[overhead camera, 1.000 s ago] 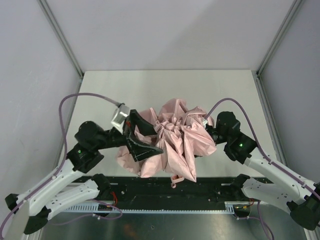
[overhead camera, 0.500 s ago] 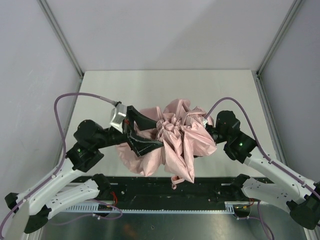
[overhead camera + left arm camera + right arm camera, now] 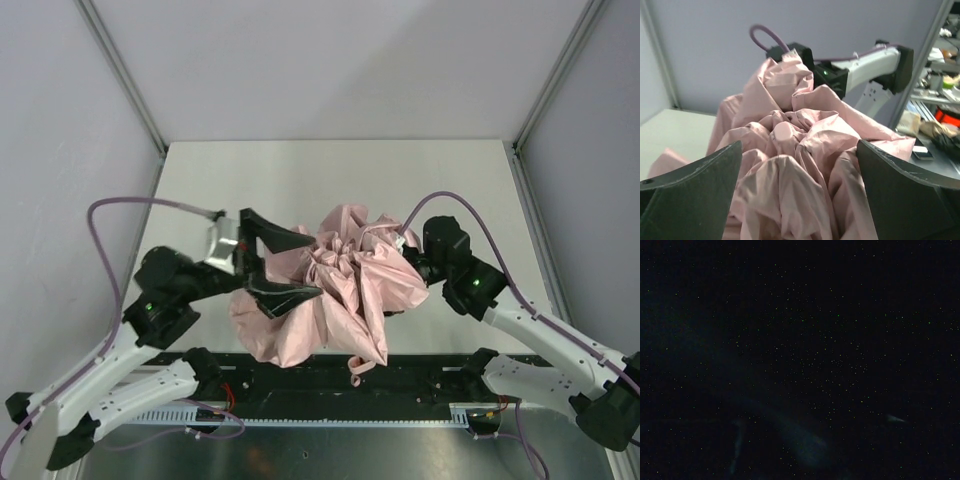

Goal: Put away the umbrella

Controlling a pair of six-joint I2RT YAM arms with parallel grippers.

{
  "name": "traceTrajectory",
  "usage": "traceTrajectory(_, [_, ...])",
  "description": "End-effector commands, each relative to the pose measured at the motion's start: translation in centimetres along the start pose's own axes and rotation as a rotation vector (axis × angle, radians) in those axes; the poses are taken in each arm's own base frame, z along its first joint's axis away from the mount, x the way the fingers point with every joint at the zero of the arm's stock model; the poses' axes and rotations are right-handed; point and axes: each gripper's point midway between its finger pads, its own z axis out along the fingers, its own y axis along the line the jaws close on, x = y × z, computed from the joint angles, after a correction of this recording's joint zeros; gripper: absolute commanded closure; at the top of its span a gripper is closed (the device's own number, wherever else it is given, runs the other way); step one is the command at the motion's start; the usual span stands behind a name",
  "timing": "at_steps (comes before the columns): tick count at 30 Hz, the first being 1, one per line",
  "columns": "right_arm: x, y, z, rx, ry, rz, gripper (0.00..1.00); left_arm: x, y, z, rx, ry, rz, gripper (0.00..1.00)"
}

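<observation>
The pale pink umbrella (image 3: 340,295) hangs crumpled in a heap from my right gripper above the table's near middle, its loop strap (image 3: 355,367) hanging over the front edge. Its shaft and handle are hidden in the fabric. My left gripper (image 3: 316,266) is open, jaws wide, straddling the heap's left side. In the left wrist view the gripper (image 3: 799,145) has bunched pink fabric (image 3: 790,165) between its fingers, apart from both. My right gripper (image 3: 402,262) is buried in the heap's right side, fingers hidden. The right wrist view is black, covered by fabric.
The pale table (image 3: 330,180) stretches behind the heap. A black rail (image 3: 430,372) runs along the front edge between the arm bases. Grey walls with metal posts (image 3: 125,75) close in both sides. The right arm (image 3: 865,65) shows beyond the fabric.
My left gripper has turned a little and opened a little wider. The fabric heap has spread toward the lower left. The right gripper has hardly moved.
</observation>
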Motion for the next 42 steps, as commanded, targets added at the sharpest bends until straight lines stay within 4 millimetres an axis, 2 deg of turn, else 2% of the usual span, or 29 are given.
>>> traceTrajectory(1, [-3.1,1.5,0.0,-0.057,-0.03,-0.119,1.0,1.2,-1.7,1.4,0.169,0.093,0.026,0.01])
traceTrajectory(6, [-3.4,1.7,0.0,-0.076,-0.027,-0.122,1.0,1.8,-2.6,1.1,0.235,0.12,0.063,0.0])
traceTrajectory(10, [-2.9,1.4,0.1,-0.087,0.002,-0.123,1.0,2.3,-1.9,2.1,0.246,0.167,0.077,0.01])
traceTrajectory(14, [-2.7,0.0,0.3,-0.065,0.031,-0.15,1.0,3.6,-2.0,3.4,0.379,0.253,0.006,0.01])
traceTrajectory(19, [-4.2,-2.0,-0.2,-0.005,0.045,-0.22,1.0,4.1,-1.5,3.9,0.527,0.329,-0.11,0.05])
traceTrajectory(22, [-5.8,-3.3,-1.4,0.016,0.022,-0.25,1.0,3.9,-0.6,3.9,0.562,0.352,-0.155,0.12])
traceTrajectory(28, [-8.4,-5.6,-2.8,0.052,-0.005,-0.282,1.0,4.2,2.1,4.3,0.576,0.384,-0.217,0.36])
traceTrajectory(33, [-9.8,-7.8,-3.8,0.086,-0.029,-0.278,1.0,3.6,4.0,5.0,0.553,0.371,-0.187,0.7])
traceTrajectory(35, [-10.4,-9.1,-4.5,0.123,-0.046,-0.278,1.0,3.3,5.3,5.3,0.503,0.361,-0.169,0.9])
traceTrajectory(36, [-10.8,-9.8,-4.9,0.146,-0.056,-0.275,1.0,3.3,6.0,5.4,0.474,0.356,-0.162,0.95])
traceTrajectory(38, [-11.3,-11.6,-5.8,0.206,-0.074,-0.265,0.99,3.2,7.8,5.6,0.391,0.346,-0.149,0.99])
traceTrajectory(42, [-11.0,-14.9,-7.3,0.327,-0.091,-0.22,0.63,2.7,11.2,5.0,0.221,0.32,-0.133,1.0])
